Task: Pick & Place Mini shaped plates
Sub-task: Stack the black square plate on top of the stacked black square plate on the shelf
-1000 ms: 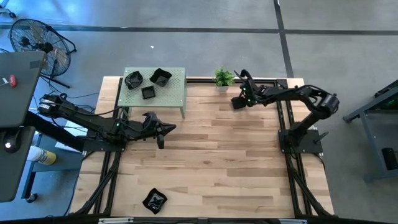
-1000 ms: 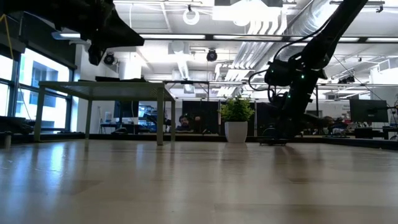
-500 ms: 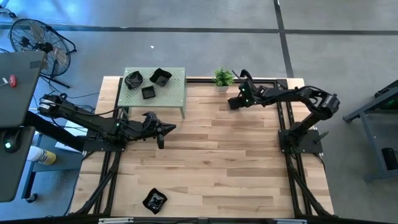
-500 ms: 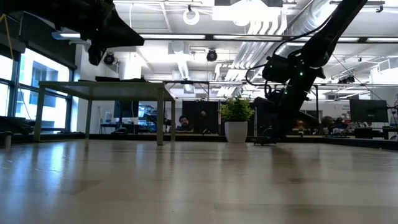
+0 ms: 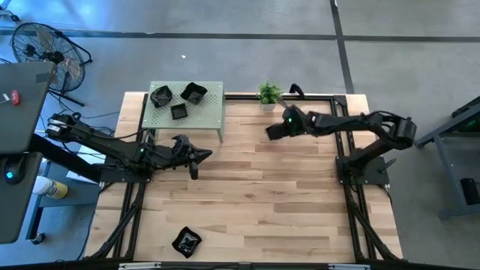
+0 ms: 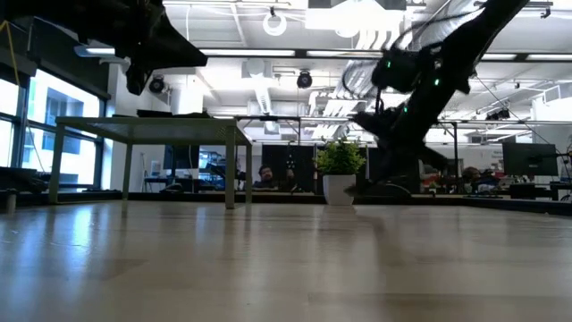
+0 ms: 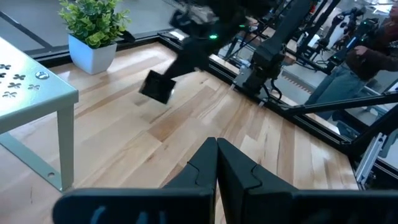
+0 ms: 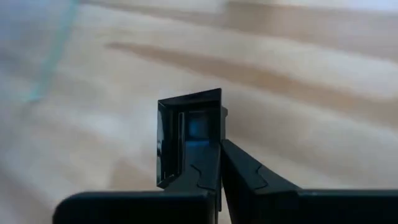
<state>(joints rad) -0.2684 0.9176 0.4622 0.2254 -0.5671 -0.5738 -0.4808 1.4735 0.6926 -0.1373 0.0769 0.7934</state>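
Since the earlier frame, right gripper (image 5: 274,132) had lifted a plate (image 5: 276,131) off the tabletop (image 5: 285,195) toward the shelf (image 5: 214,112). Right wrist view: jaws clamped its rim (image 8: 189,140). Left gripper (image 7: 216,163) waited, jaws together.

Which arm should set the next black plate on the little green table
Right. Its gripper is already shut on a square black plate, lifted off the wood. The left gripper is shut and empty beside the green table.

Robotics lab or workshop, apparently, exposed ceiling ducts (image 6: 393,36), concrete floor (image 5: 225,52), floor fan (image 5: 45,46), monitors (image 6: 527,159)
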